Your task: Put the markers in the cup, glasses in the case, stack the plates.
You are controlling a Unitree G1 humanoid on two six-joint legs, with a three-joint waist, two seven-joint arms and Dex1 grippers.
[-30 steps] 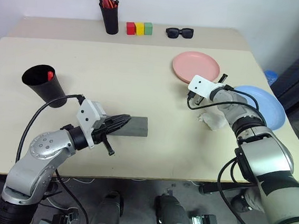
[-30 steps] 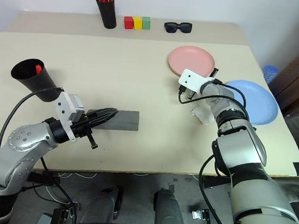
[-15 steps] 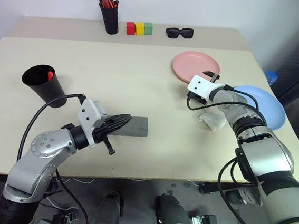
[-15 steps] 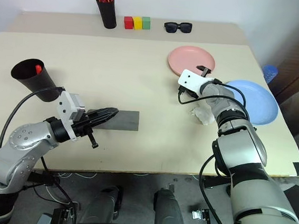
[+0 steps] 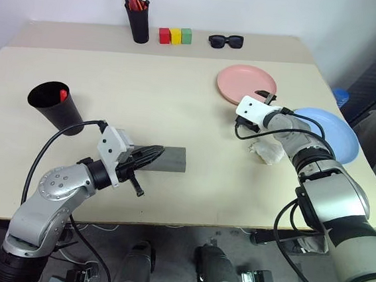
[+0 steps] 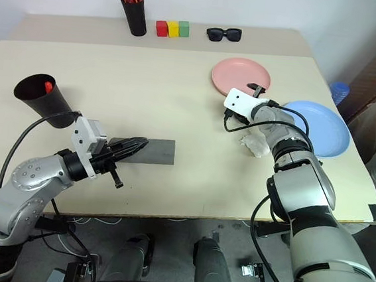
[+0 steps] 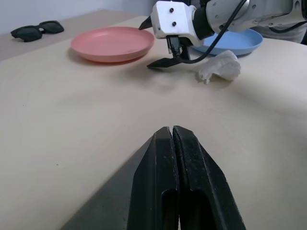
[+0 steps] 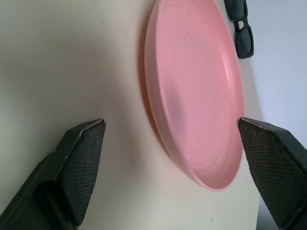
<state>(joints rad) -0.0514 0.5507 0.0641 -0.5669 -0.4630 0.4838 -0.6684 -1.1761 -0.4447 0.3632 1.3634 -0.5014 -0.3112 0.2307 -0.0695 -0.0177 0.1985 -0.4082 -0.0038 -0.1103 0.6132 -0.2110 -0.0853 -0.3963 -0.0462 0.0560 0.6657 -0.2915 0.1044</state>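
The salmon pink plate [image 5: 247, 83] lies on the table at the right, and the light blue plate [image 5: 332, 133] lies beside it near the table's right edge. My right gripper [image 5: 251, 108] stands open at the pink plate's near rim [image 8: 192, 96], one finger on each side of the edge. The grey case [image 5: 170, 158] lies closed at the front left. My left gripper [image 7: 171, 129] is shut and empty, its fingers resting over the case's left end. The black cup [image 5: 55, 106] stands at the left, with a marker's red cap [image 5: 63, 94] showing inside. The glasses lie at the back of the table.
A crumpled white tissue [image 5: 267, 151] lies under my right forearm, in front of the pink plate. At the back stand a black pen holder [image 5: 138, 21] with orange-capped pens, three coloured blocks [image 5: 175, 36] and black sunglasses [image 5: 225, 41].
My right gripper's fingers have spread from nearly shut to wide open at the pink plate's rim. Both arms and all the things on the table have stayed in place.
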